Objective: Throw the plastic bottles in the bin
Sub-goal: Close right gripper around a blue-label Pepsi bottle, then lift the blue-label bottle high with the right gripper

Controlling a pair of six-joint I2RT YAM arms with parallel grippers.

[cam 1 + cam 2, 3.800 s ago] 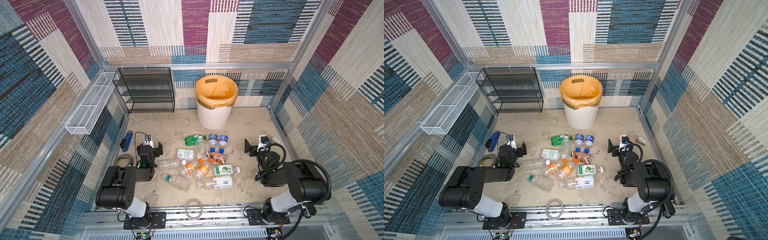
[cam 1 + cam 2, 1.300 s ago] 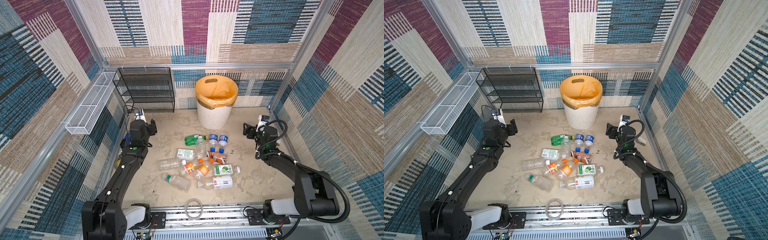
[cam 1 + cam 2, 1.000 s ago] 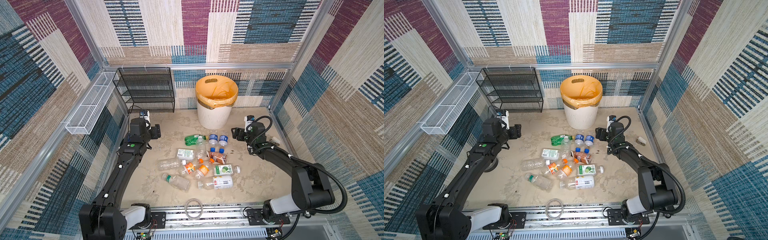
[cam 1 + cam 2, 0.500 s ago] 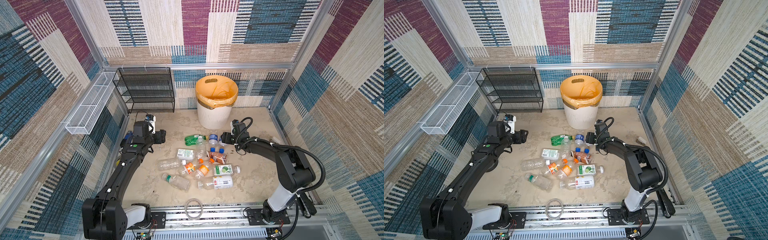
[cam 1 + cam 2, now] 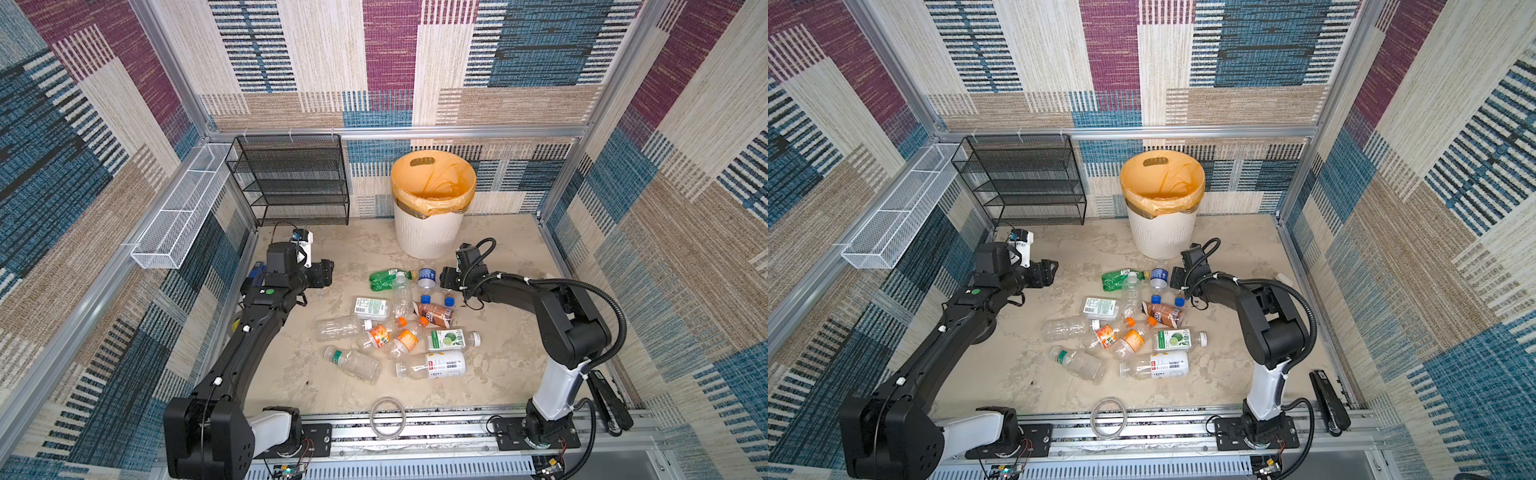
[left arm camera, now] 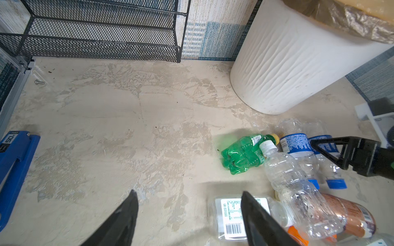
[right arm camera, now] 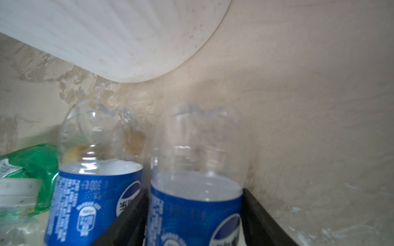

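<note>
We have bare desk (image 5: 353,245) in front of the black mesh rack (image 5: 291,183), left of the bin (image 5: 428,237). Over it hovers the left hand (image 6: 189,213), fingers spread, nothing in it, with the blue stapler (image 6: 12,161) off to its side. The plastic bottles (image 5: 405,340) lie heaped mid-desk. At the heap's far end, just before the bin, the right hand (image 7: 195,191) sits low, fingers pressed on both sides of a blue-label bottle (image 7: 196,208). A second blue-label bottle (image 7: 93,191) and a green bottle (image 5: 384,279) crowd alongside. Inside the bin we see its orange-yellow liner (image 5: 432,178).
</note>
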